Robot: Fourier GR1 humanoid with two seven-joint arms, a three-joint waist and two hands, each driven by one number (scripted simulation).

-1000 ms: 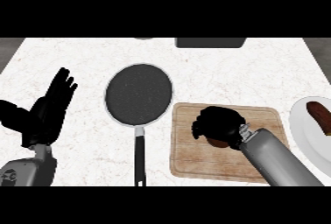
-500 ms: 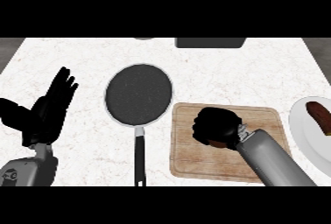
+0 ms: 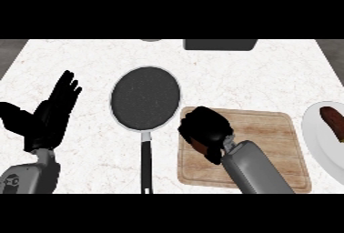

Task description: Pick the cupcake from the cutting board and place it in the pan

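Head view, looking steeply down on a pale marbled bench [image 3: 255,77]. Right hand [image 3: 205,129] is seen at the far-left corner of the wooden cutting board [image 3: 269,136], fingers curled inward around something. A sliver of reddish brown is visible under the fingers at the hand's near-left edge; this is judged to be the cupcake [image 3: 199,146], mostly hidden by the hand. Whether it is lifted off the board or resting on it cannot be told.

Left hand [image 3: 50,116] is noted at the left of the bench, fingers straight and raised, holding nothing, at rest.

Frying pan [image 3: 146,98] is set just left of the board, round dark bowl toward the far side, black handle [image 3: 145,166] running straight toward the near edge. Long axis near-to-far.

Key relation: the pan's bowl lies left and slightly far from the right hand, close by, with only the board's left edge and the pan rim between them. The right hand is much nearer the pan than the left is to the cupcake, so carrying is judged to fall to the right arm: a short move left and away, clearing the rim, with release over the bowl and not the handle.

White plate [image 3: 316,136] with a dark brown item [image 3: 332,119] is noted at far right, cut by the frame. A dark box [image 3: 220,44] is seen at the far edge.
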